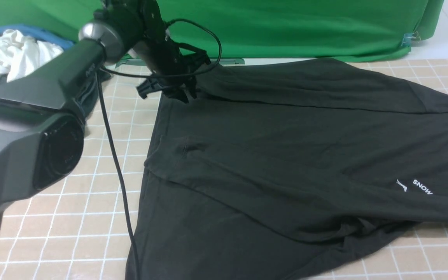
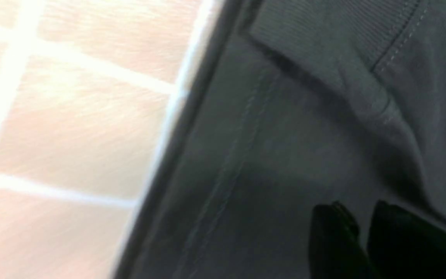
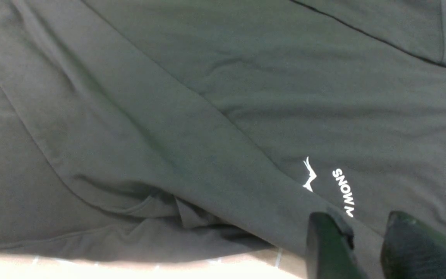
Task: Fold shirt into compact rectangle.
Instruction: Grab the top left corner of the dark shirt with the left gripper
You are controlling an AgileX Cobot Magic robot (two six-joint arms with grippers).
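The black shirt (image 1: 286, 155) lies spread over the checked table, with its far long side folded inward and its near side folded over in a slanting band. Its white logo (image 1: 422, 187) shows at the right. My left gripper (image 1: 181, 92) reaches to the shirt's far left corner. In the blurred left wrist view the left gripper (image 2: 358, 205) has a narrow gap and hangs over the stitched hem (image 2: 238, 155), holding nothing. My right gripper (image 3: 362, 217) stands open well above the folded band near the logo (image 3: 343, 192), with fabric showing between its fingers.
A white garment (image 1: 10, 50) is heaped at the back left, with a dark garment (image 1: 93, 91) beside it under my left arm. A green curtain (image 1: 286, 27) closes the back. The left arm's black cable (image 1: 115, 163) hangs down over the table (image 1: 91, 194).
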